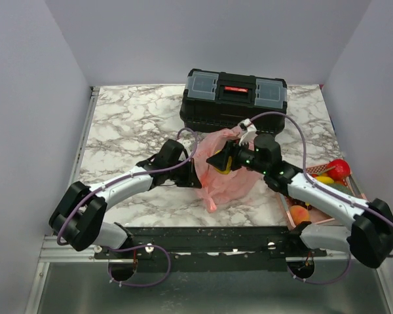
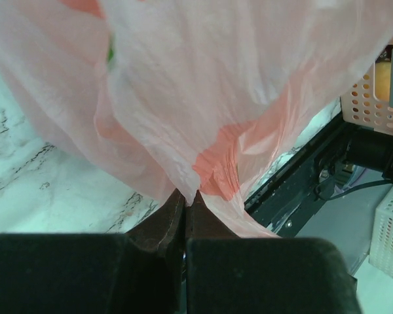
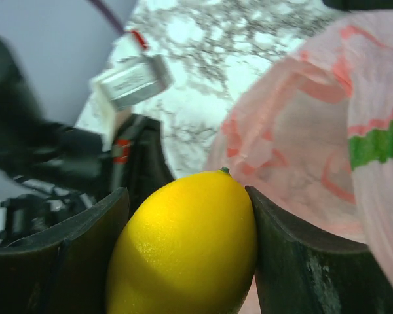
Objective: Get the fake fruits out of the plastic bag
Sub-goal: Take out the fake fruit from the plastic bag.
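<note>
**Fruit lift-out: hazards and work area**

The left gripper [image 2: 185, 196] is clamped fully on a fold at the near, lower edge of the plastic bag [image 2: 216, 98]. The right gripper [image 3: 187, 219] holds a yellow fruit [image 3: 183, 255] between partly spread jaws, just beside the bag's upper folds over the table centre.

Probable faults:
- Fruit slip. The fruit is glossy and rounded, and the jaws meet it on two curved sides only. A fast swing may eject it.
- Film snag. The thin film lies close to the right fingers. If it catches, the bag may follow the fruit or tear at the left pinch.
- Whether further fruits lie inside the bag cannot be told.

A pink basket [image 1: 289, 212] at the near right holds a red fruit [image 1: 338, 169] and an orange fruit [image 1: 299, 214].

The table [image 1: 131, 124] is smooth and marble-patterned, so a dropped fruit would likely roll. A black toolbox [image 1: 236, 98] stands at the far edge. Plain pale walls [image 1: 203, 33] enclose three sides.
</note>
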Controlling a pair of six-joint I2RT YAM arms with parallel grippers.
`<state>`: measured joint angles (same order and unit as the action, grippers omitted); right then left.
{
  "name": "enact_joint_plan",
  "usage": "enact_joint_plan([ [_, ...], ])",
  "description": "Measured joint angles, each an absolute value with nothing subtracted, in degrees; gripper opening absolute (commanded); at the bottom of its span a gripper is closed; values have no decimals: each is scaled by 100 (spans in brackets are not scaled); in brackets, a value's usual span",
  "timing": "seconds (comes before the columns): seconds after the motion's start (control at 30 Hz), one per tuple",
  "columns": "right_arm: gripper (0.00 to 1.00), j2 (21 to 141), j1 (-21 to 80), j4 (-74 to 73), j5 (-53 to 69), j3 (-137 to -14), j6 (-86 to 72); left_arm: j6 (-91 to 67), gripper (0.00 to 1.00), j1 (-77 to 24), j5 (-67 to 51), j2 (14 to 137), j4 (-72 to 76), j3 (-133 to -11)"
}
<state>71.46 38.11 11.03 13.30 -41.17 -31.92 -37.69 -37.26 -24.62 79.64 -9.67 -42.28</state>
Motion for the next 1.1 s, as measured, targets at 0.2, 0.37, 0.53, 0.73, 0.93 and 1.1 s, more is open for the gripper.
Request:
enact_joint_plan([
  [0.2, 10, 5951, 3811, 381, 1647, -4289, -3205, -3706, 0, -3726, -2368, 7881, -1022, -4230],
  [0.37, 10, 5389, 3811, -16, 1855, -4362, -3210, -3647, 0, -3726, -2294, 7859, -1120, -4246],
  [0.53, 11, 5596, 3811, 134, 2008, -3938, -3417, -3662, 0, -3726, -2294, 7607, -1210, -4263],
  [0.73, 13, 6698, 3813, 567, 1925, -3142, -3695, -3684, 0, -3726, -2292, 7293, -1214, -4265],
  [0.93, 19, 7415, 3813, 777, 757, -3089, -3492, -3756, 0, -3728, -2322, 7384, -1131, -4237],
  [1.1, 21, 7826, 3854, 1033, 294, -3094, -3489, -3922, 0, -3758, -2418, 7496, -917, -4042],
])
